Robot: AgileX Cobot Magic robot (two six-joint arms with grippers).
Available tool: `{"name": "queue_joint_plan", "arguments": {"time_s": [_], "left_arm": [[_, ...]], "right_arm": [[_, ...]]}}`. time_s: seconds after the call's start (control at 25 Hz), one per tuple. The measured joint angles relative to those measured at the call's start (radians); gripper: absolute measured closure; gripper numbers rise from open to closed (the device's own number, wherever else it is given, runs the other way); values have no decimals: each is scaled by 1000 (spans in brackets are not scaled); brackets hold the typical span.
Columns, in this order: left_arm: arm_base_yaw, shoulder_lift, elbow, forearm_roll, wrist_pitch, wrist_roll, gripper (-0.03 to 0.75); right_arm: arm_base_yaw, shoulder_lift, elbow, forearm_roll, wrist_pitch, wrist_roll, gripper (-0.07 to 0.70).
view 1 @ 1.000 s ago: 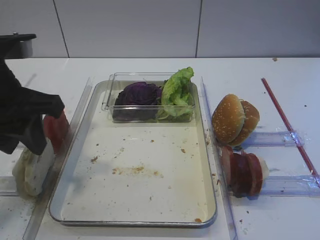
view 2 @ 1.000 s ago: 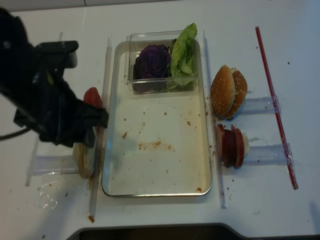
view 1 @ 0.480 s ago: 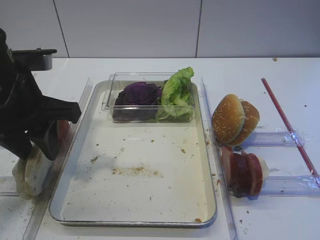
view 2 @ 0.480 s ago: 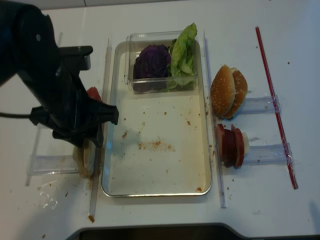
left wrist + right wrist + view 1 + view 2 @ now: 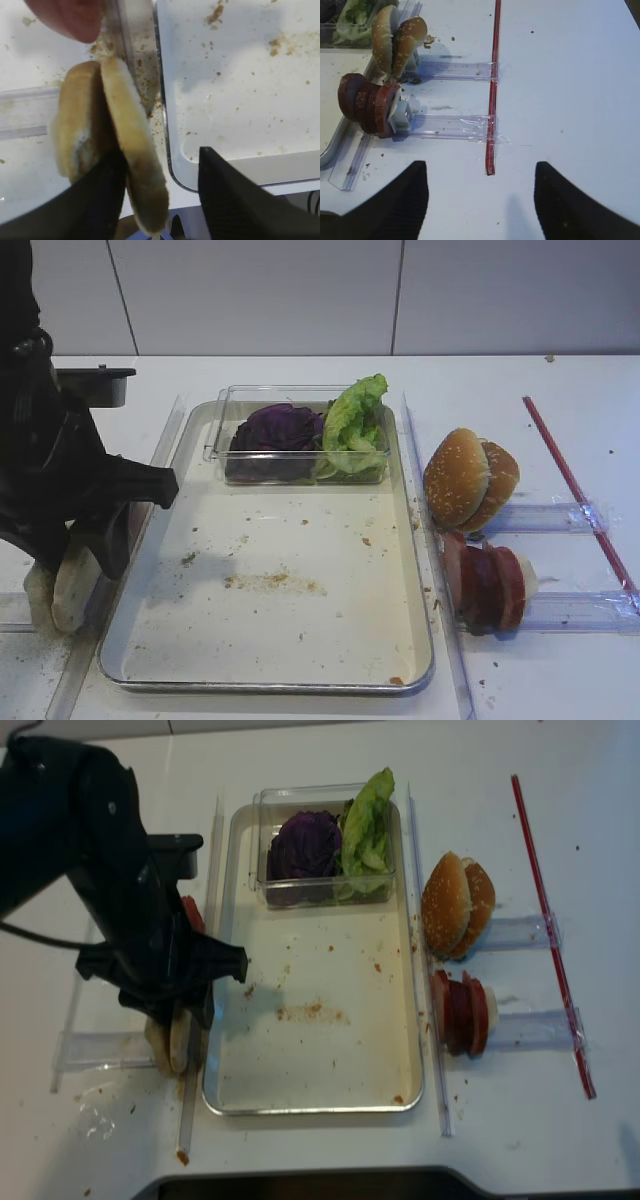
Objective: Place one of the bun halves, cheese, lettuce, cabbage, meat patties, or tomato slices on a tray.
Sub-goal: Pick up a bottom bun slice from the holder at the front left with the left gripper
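Note:
Two pale bun halves (image 5: 132, 150) stand on edge just left of the tray (image 5: 240, 100). My left gripper (image 5: 161, 152) is open and straddles the right-hand bun half. Its left finger sits in the gap between the two halves, and its right finger hangs clear by the tray's left edge. A tomato slice (image 5: 70, 17) lies behind the bun halves. From above, the left arm covers only the far end of the bun halves (image 5: 170, 1040). Purple cabbage (image 5: 275, 427) and lettuce (image 5: 355, 420) sit at the tray's far end. Meat patties (image 5: 367, 105) stand right of the tray. My right gripper (image 5: 480, 200) is open over bare table.
The cabbage and lettuce lie in a clear plastic box (image 5: 300, 395) inside the tray (image 5: 270, 685). Sesame-topped buns (image 5: 470, 478) lean in a clear holder to the right. A red strip (image 5: 575, 485) runs along the table's right side. Crumbs dot the tray floor.
My left arm has swung right and come down over the bun halves, so it now hides their far end and most of the tomato slice. Nothing else has moved.

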Motion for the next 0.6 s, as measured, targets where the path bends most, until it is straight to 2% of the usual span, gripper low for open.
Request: {"name": "queue_joint_plan", "arguments": {"time_s": [0.16,0.48,0.6], "left_arm": [[0,7,0,7,-1,-9,435],[0,9,0,48,-1,-36,659],[0,9,0,52,-1,-40,665]], "right_arm": [[0,0,0,0,0,0,134],[0,0,0,0,0,0,134],[0,0,0,0,0,0,134]]}}
